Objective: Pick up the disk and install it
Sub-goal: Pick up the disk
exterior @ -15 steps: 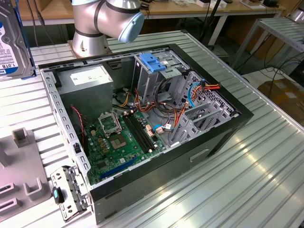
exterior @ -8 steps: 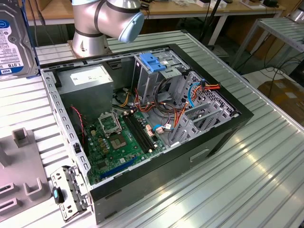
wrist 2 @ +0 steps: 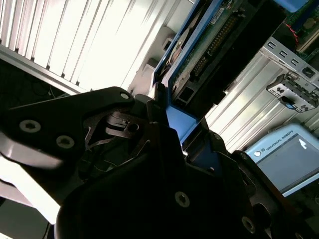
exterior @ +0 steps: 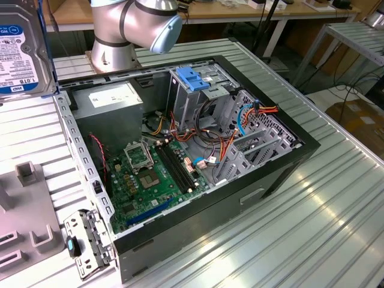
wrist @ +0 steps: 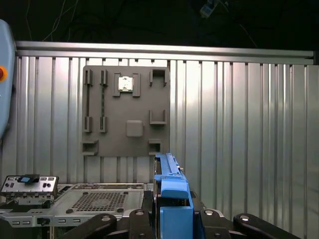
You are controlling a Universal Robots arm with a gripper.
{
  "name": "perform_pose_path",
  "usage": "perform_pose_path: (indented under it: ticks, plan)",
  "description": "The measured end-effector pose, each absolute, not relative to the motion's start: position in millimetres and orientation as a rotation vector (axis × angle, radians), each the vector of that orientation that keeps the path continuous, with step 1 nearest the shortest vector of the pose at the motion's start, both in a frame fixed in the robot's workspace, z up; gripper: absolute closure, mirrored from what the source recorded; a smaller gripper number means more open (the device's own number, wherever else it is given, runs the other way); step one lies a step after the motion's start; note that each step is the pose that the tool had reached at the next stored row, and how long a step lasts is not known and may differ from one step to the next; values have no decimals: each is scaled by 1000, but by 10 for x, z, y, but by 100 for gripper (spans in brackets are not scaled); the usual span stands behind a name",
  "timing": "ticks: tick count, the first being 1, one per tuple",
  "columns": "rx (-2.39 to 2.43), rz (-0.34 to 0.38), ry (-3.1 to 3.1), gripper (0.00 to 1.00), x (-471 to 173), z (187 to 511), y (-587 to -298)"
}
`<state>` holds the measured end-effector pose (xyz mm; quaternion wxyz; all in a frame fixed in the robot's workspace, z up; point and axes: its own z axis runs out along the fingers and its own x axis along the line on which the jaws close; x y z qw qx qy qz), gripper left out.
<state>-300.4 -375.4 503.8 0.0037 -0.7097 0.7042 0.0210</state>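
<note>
**Fig. The disk in hand, held clear of the computer case.** My gripper [wrist 2: 171, 130] is clenched on the disk [exterior: 21, 45], with its black fingers [wrist 2: 107, 107] pressed against the blue rail [wrist: 172, 191] that frames the disk's edge. In the exterior view the disk hangs at the upper left with its label turned to the camera. It is above the table [exterior: 312, 228] and well apart from the open computer case [exterior: 198, 231]. The drive cage [exterior: 201, 108] and its blue latch [exterior: 193, 78] stand inside the case. In the first wrist view the rail points toward a grey plate [wrist: 127, 112] lying on the ribbed table.

**Handling.** I judge the disk to be a stiff, dense metal block, heavy for its bulk, so it will not flex in my hold. It is also fragile, and a knock or a drop would likely harm it. The bare circuit board [wrist 2: 214, 45] on its underside should not be pressed or scraped. The plastic rails look like the proper place to hold it. They are softer than the metal and probably smooth, so a firm, centred squeeze across them seems the safest way to stop the weight from tipping or sliding.
</note>
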Motion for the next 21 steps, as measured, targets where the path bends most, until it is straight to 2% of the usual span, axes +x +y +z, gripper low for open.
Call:
perform_pose_path:
  ticks: [21]
  plan:
    - [-2224,66,2207,63,-2698,5038,-3767]
